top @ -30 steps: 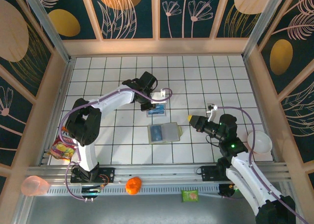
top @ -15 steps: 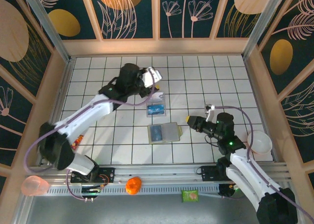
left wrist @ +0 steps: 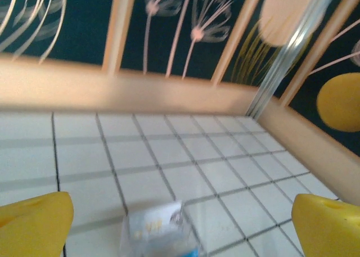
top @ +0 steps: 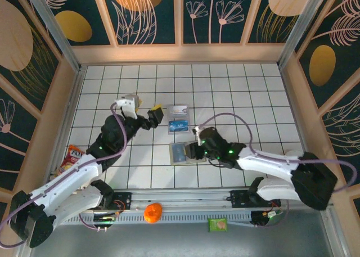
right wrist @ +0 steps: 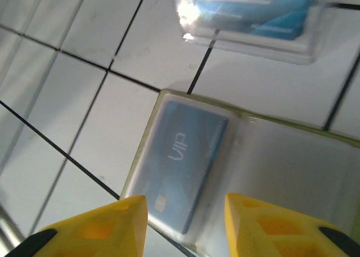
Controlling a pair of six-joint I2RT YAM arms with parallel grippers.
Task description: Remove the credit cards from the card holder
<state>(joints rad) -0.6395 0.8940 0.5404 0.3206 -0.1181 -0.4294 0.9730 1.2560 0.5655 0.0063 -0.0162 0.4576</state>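
Right gripper point(right wrist: 185, 205) newly over card holder point(right wrist: 281, 161), jaws parted; left gripper point(left wrist: 181, 207) wide open; wrist-view VIP on blue card point(right wrist: 188, 150)

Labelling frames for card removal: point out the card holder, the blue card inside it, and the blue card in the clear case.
card holder point(right wrist: 298, 172): right wrist view, greyish inner panel.
blue card in holder point(right wrist: 188, 156): right wrist view, card's middle.
blue card point(top: 179, 126) in clear case: top view, card's middle.

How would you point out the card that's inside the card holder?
On the white tiled table, find the open card holder near the middle. A blue card sits tucked in its left panel; another lies in a clear case on the tiles beyond it.
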